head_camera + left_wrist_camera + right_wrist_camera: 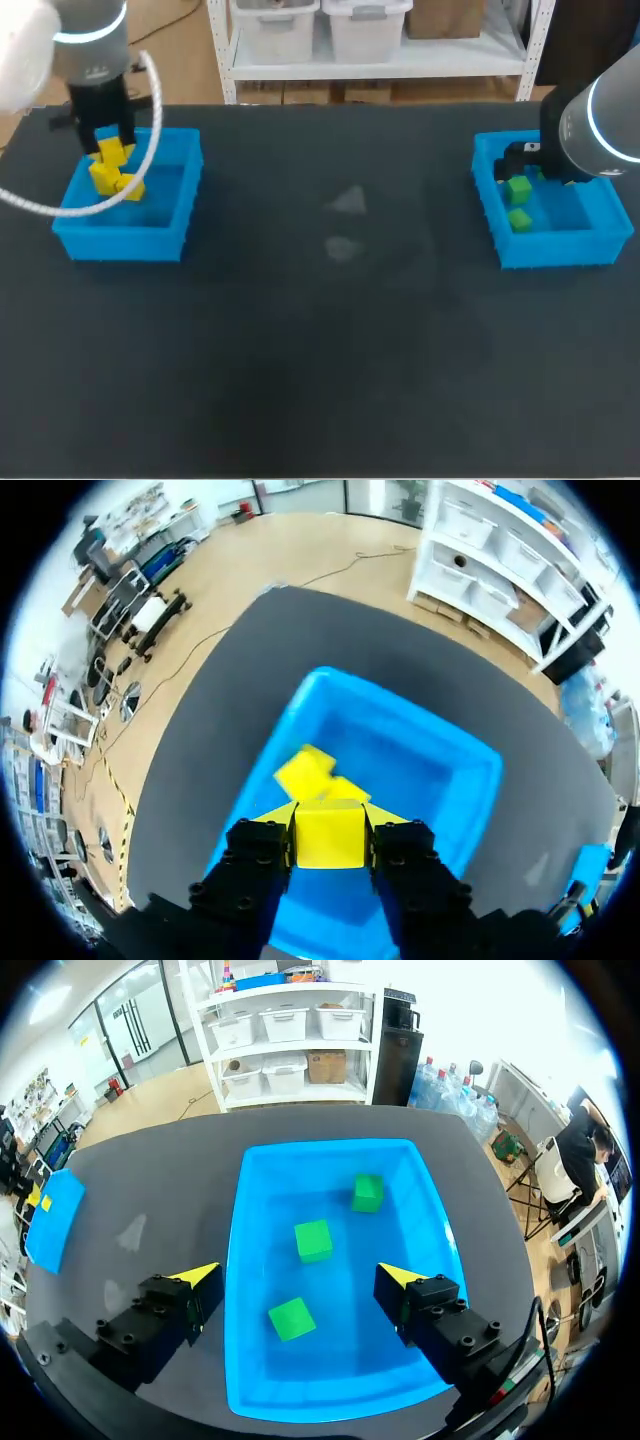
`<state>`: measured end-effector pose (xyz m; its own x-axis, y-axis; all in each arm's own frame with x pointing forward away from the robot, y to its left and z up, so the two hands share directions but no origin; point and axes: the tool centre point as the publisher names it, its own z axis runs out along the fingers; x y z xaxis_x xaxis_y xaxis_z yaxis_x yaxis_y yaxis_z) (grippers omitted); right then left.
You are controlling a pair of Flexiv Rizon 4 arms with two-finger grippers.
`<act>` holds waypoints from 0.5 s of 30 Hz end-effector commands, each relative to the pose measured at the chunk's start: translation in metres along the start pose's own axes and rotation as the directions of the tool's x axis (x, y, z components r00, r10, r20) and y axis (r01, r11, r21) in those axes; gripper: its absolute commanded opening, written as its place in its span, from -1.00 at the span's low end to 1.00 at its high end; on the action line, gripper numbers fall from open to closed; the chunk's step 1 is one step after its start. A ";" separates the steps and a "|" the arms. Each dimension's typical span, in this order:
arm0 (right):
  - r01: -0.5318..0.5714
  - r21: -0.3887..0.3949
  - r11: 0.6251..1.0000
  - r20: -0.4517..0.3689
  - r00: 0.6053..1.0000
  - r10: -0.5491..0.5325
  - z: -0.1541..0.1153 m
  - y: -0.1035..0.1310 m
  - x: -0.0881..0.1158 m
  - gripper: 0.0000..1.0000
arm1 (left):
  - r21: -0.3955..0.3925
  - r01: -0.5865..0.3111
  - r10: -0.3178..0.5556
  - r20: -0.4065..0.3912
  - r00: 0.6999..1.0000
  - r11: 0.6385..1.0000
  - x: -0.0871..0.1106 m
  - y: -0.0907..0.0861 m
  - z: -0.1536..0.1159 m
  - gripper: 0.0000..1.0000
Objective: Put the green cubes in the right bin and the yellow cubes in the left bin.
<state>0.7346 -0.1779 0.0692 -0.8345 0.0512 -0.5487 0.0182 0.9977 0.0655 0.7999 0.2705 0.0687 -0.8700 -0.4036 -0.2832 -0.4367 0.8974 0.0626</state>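
My left gripper [328, 846], clenched on a yellow cube [328, 830], hangs above the left bin [478, 768]. More yellow cubes [304, 772] lie inside that bin. Across the table [320, 360] from the left bin, my right gripper [298, 1274], fingers spread and empty, hangs over the right bin [330, 1147], which contains three green cubes [313, 1240].

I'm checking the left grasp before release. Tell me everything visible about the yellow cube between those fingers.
The yellow cube is a plain, matte, evenly yellow block with crisp edges, maybe plastic or foam. It sits level, clamped from two sides by the left gripper's fingers. It hangs over the left bin, just above other yellow cubes lying inside; whether it touches them I cannot tell.
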 end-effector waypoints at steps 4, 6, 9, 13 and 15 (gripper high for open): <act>-0.002 0.001 1.000 0.010 1.000 0.002 -0.001 -0.001 0.002 1.00 | 0.032 -0.015 0.009 0.192 0.981 0.999 0.009 0.015 0.003 -1.00; -0.002 0.001 1.000 0.010 1.000 0.002 -0.001 -0.001 0.002 1.00 | 0.043 -0.028 0.019 0.192 0.981 0.999 0.009 0.010 0.000 -1.00; -0.002 0.001 1.000 0.010 1.000 0.002 -0.001 -0.001 0.002 1.00 | 0.061 -0.053 0.039 0.203 0.978 0.997 0.007 -0.001 -0.006 -1.00; -0.002 0.001 1.000 0.010 1.000 0.002 -0.001 -0.001 0.002 1.00 | 0.073 -0.075 0.058 0.210 0.976 0.995 0.006 -0.015 -0.011 -1.00; -0.002 0.001 1.000 0.010 1.000 0.002 -0.001 -0.001 0.002 1.00 | 0.070 -0.086 0.069 0.209 0.976 0.994 0.005 -0.020 -0.009 -1.00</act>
<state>0.7346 -0.1779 0.0692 -0.8345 0.0513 -0.5487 0.0182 0.9977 0.0655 0.7999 0.2541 0.0771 -0.8383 -0.2995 -0.4556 -0.3418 0.9397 0.0111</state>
